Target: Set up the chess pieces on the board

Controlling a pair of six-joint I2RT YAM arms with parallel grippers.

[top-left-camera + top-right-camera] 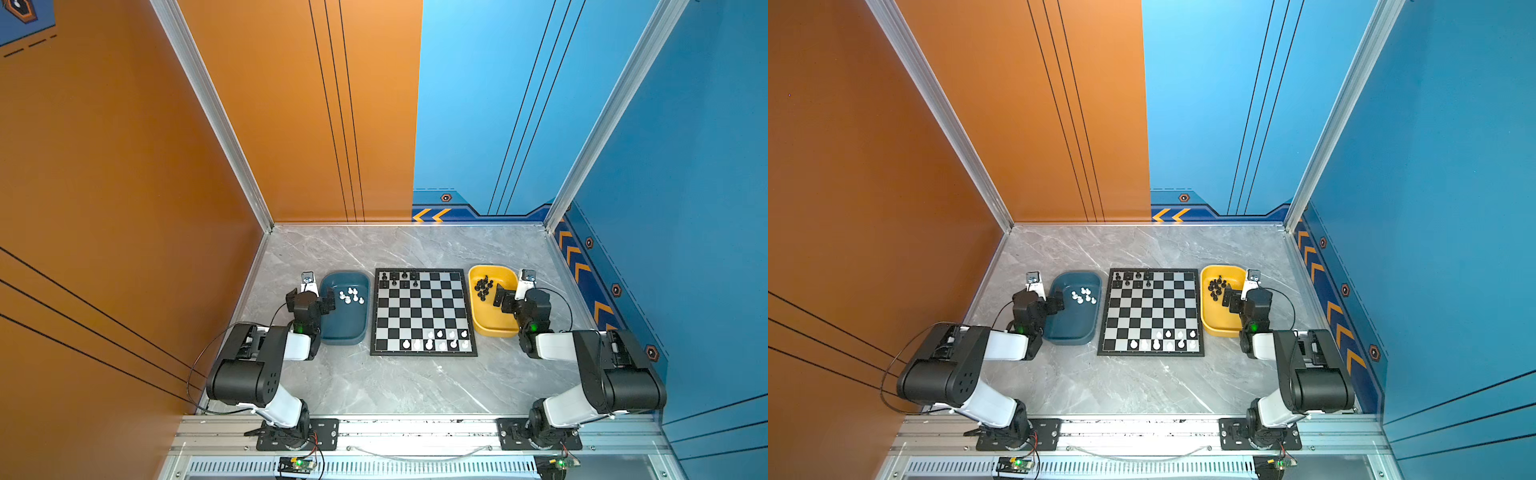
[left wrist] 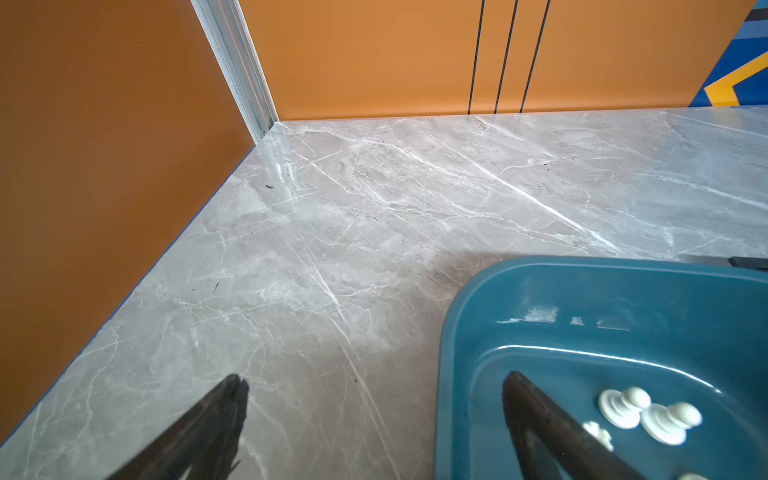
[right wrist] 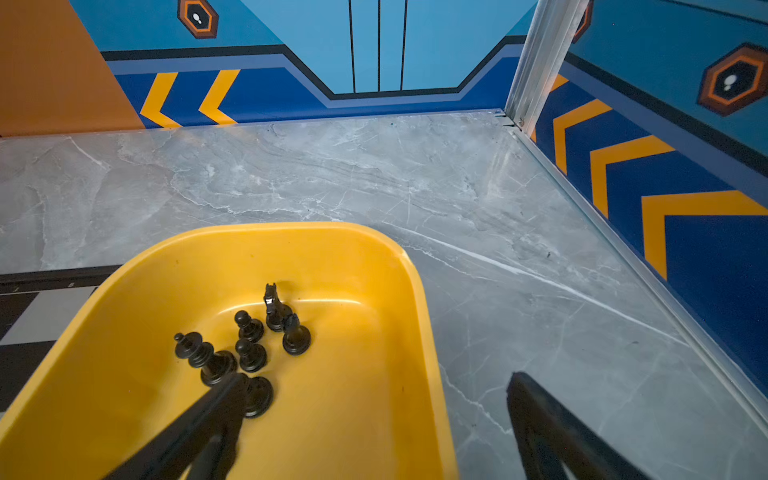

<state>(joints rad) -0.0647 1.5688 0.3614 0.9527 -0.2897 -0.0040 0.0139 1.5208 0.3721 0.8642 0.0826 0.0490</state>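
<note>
The board (image 1: 424, 311) (image 1: 1152, 311) lies mid-table in both top views. Several black chess pieces (image 1: 399, 279) stand at its far left corner and several white ones (image 1: 440, 340) at its near right. More white pieces (image 1: 351, 296) (image 2: 648, 411) lie in the teal tray (image 1: 345, 274) (image 2: 582, 266). More black pieces (image 1: 483, 287) (image 3: 249, 353) sit in the yellow tray (image 1: 492, 268) (image 3: 291, 228). My left gripper (image 1: 311, 294) (image 2: 376, 378) is open and empty, straddling the teal tray's outer wall. My right gripper (image 1: 517, 293) (image 3: 377, 378) is open and empty, straddling the yellow tray's outer wall, one finger beside a black piece.
The grey marble table (image 1: 395, 382) is boxed in by an orange wall (image 1: 124, 208) on the left and a blue wall (image 1: 685, 208) at the right, with a half orange, half blue wall at the back. An aluminium rail (image 1: 415, 428) carrying both arm bases runs along the front edge.
</note>
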